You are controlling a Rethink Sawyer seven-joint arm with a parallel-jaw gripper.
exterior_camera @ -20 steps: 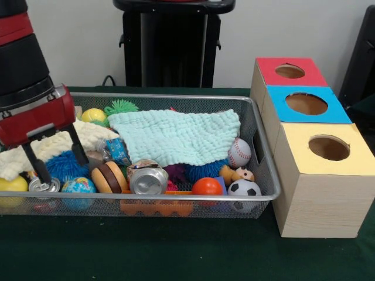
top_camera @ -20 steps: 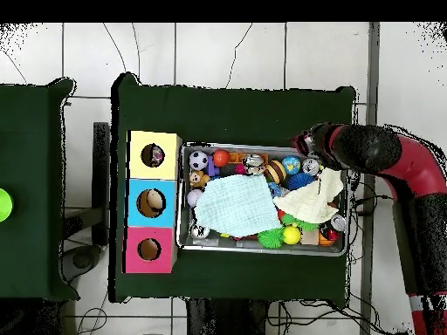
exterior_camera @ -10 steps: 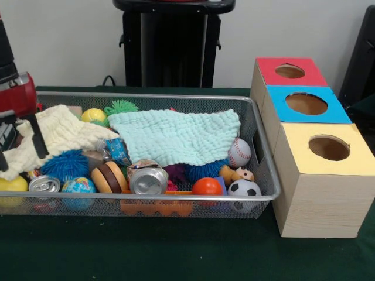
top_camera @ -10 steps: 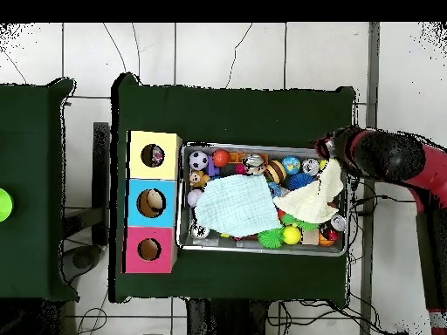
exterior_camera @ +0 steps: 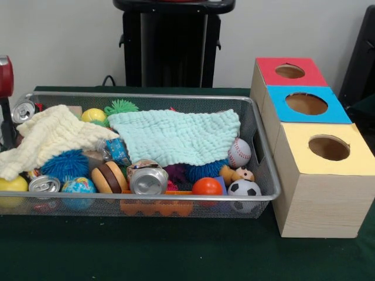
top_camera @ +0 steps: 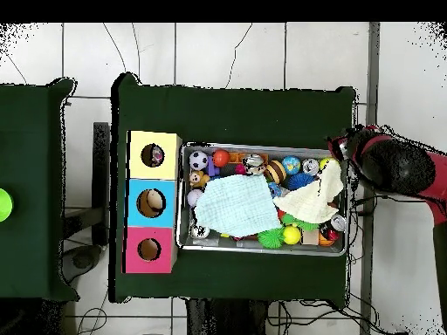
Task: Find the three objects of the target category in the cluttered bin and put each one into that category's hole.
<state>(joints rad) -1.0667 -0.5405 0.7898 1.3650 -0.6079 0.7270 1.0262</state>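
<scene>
A dark green cloth covers the tabletop [exterior_camera: 176, 252], with a pale wall behind and a white tiled floor around it in the overhead view. A silver wire-mesh bin [exterior_camera: 265, 175] holds a waffle-textured mint cloth [exterior_camera: 176, 136] and a nubbly cream cloth [exterior_camera: 50, 136] draped over the clutter. Along the near edge lie a spiky blue ball [exterior_camera: 65, 165], a globe-printed ball [exterior_camera: 78, 186], a toy hamburger, a dented silver can [exterior_camera: 149, 180] on its side, a smooth orange ball [exterior_camera: 207, 187], a soccer ball [exterior_camera: 244, 188] and a stitched baseball [exterior_camera: 239, 153]. Beside the bin stands a wooden box [exterior_camera: 319, 208] with round holes in red, blue and yellow tops.

The red and black arm [top_camera: 395, 164] hangs at the bin's end by the cream cloth. Its tool [exterior_camera: 6, 126] is mostly cut off at the picture edge, and whether it is spread or pinching cannot be told. A small can [exterior_camera: 24, 110] shows just beside it.
</scene>
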